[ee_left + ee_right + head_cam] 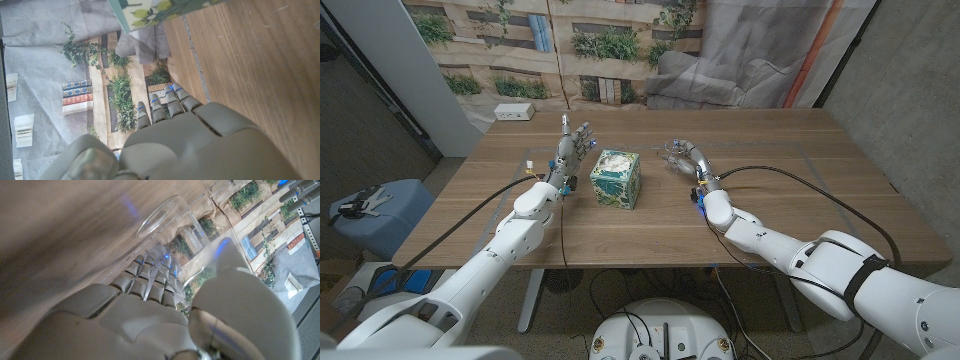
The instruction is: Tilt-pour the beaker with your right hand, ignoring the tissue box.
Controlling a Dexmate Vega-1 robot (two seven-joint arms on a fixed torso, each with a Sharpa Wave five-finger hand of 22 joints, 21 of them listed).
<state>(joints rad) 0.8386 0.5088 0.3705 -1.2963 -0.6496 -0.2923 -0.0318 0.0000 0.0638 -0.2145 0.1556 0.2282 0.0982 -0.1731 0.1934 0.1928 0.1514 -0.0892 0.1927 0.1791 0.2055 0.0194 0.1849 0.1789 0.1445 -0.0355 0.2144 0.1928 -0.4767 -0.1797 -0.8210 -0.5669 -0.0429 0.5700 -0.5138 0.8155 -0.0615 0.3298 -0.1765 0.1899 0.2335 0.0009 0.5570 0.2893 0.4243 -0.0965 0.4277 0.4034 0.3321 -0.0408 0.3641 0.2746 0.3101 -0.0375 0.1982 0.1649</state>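
Note:
The clear glass beaker (673,151) is in the grip of my right hand (688,158) at the middle of the table (790,140), right of the tissue box. In the right wrist view the beaker (170,235) lies across the fingers (145,275) with the thumb (230,265) against its side, its rim pointing away from the palm; it looks tilted. My left hand (574,146) stands raised with fingers apart, holding nothing, just left of the green patterned tissue box (616,178). A corner of the tissue box (155,10) shows beyond my left hand (200,140).
A white power strip (513,112) lies at the table's far left corner. Black cables (800,180) trail over the table along both arms. A printed backdrop (620,40) hangs behind the table. A blue bin (380,210) stands off the left side.

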